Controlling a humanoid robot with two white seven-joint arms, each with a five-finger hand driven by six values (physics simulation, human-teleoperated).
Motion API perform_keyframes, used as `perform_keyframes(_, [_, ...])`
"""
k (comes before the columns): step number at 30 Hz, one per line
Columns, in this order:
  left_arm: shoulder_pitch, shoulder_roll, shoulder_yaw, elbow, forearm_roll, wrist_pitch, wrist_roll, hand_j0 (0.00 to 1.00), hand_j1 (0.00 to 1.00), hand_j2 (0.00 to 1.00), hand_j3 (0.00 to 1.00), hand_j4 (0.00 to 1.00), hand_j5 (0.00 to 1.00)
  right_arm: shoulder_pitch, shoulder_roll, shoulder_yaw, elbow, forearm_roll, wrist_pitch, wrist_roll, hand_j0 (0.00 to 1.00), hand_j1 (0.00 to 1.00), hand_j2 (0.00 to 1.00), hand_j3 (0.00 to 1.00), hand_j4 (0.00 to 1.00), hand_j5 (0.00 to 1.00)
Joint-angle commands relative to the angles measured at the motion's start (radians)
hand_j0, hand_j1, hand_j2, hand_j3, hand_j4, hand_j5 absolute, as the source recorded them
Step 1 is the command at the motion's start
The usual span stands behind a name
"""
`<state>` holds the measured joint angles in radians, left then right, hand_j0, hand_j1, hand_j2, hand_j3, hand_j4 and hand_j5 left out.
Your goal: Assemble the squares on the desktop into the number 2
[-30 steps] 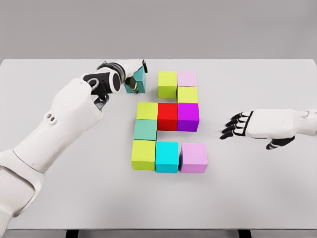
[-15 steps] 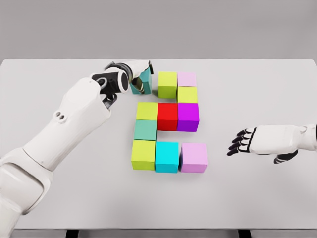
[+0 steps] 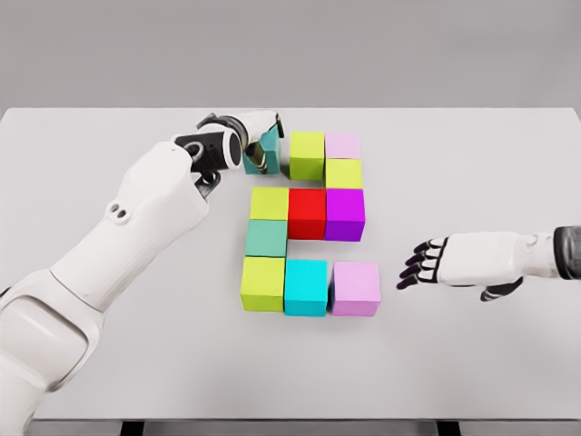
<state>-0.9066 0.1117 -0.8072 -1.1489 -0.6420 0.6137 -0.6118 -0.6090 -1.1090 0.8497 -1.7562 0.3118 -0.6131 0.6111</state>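
Coloured cubes form most of a figure on the white table (image 3: 472, 163). The top row holds a lime cube (image 3: 307, 154) and a pale pink cube (image 3: 342, 144), with a second lime cube (image 3: 344, 173) below the pink one. A lime (image 3: 269, 203), a red (image 3: 307, 213) and a purple cube (image 3: 345, 213) make the middle row. A sea-green cube (image 3: 266, 238) sits below. The bottom row is lime (image 3: 262, 282), cyan (image 3: 306, 286) and pink (image 3: 355, 288). My left hand (image 3: 257, 145) is shut on a teal cube (image 3: 264, 150) just left of the top lime cube.
My right hand (image 3: 422, 264) hovers with spread fingers to the right of the bottom pink cube, its arm coming from the right edge. The table's front edge runs along the bottom of the view.
My left hand has carried the teal cube rightward, up beside the top lime cube. My right hand dropped lower and now reaches left toward the bottom pink cube.
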Motion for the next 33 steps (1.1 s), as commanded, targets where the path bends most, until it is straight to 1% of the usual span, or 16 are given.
perform_keyframes(1, [0.000, -0.001, 0.000, 0.005, -0.005, -0.003, 0.001, 0.44, 0.44, 0.44, 0.44, 0.44, 0.44, 0.000, 0.009, 0.002, 0.000, -0.003, 0.002, 0.000, 1.00, 1.00, 1.00, 1.00, 1.00, 1.00])
perform_keyframes(5, [-0.012, -0.018, 0.000, 0.028, -0.013, -0.003, 0.001, 0.45, 0.45, 0.45, 0.45, 0.45, 0.45, -0.002, 0.018, 0.002, 0.000, -0.002, 0.002, 0.000, 1.00, 1.00, 1.00, 1.00, 1.00, 1.00])
perform_keyframes(8, [-0.012, -0.020, 0.000, 0.029, -0.014, -0.003, 0.001, 0.53, 0.53, 0.53, 0.53, 0.53, 0.53, -0.003, 0.028, 0.008, -0.002, -0.002, 0.002, 0.000, 1.00, 1.00, 1.00, 1.00, 1.00, 1.00])
perform_keyframes(9, [-0.012, -0.020, 0.000, 0.029, -0.014, -0.003, 0.001, 0.58, 0.58, 0.58, 0.58, 0.58, 0.58, -0.005, 0.029, 0.008, -0.002, -0.002, 0.002, 0.000, 1.00, 1.00, 1.00, 1.00, 1.00, 1.00])
perform_keyframes(12, [-0.014, -0.020, 0.000, 0.029, -0.014, -0.003, 0.001, 0.69, 0.69, 0.69, 0.69, 0.69, 0.69, -0.006, 0.038, 0.014, 0.000, -0.002, 0.002, 0.000, 1.00, 1.00, 1.00, 1.00, 1.00, 1.00])
perform_keyframes(13, [-0.012, -0.020, 0.000, 0.028, -0.014, -0.003, 0.001, 0.69, 0.69, 0.69, 0.69, 0.69, 0.69, -0.008, 0.043, 0.022, 0.000, -0.002, 0.002, 0.000, 1.00, 1.00, 1.00, 1.00, 1.00, 1.00])
perform_keyframes(16, [-0.014, -0.018, 0.000, 0.028, -0.016, -0.003, 0.001, 0.76, 0.76, 0.76, 0.76, 0.76, 0.76, -0.008, 0.052, 0.023, 0.000, 0.001, 0.002, 0.000, 1.00, 1.00, 1.00, 1.00, 1.00, 1.00])
perform_keyframes(21, [-0.012, -0.018, 0.000, 0.028, -0.016, -0.003, 0.001, 0.85, 0.85, 0.85, 0.85, 0.85, 0.85, -0.012, 0.061, 0.023, -0.002, 0.004, 0.002, 0.000, 1.00, 1.00, 1.00, 1.00, 1.00, 1.00])
perform_keyframes(24, [-0.012, -0.018, 0.000, 0.028, -0.016, -0.003, 0.001, 0.87, 0.87, 0.87, 0.87, 0.87, 0.87, -0.012, 0.063, 0.023, -0.002, 0.006, 0.002, 0.000, 1.00, 1.00, 1.00, 1.00, 1.00, 1.00])
perform_keyframes(33, [-0.011, -0.020, 0.000, 0.028, -0.016, -0.003, 0.001, 0.88, 0.88, 0.88, 0.88, 0.88, 0.88, -0.020, 0.075, 0.035, -0.002, 0.009, 0.002, 0.000, 1.00, 1.00, 1.00, 1.00, 1.00, 1.00])
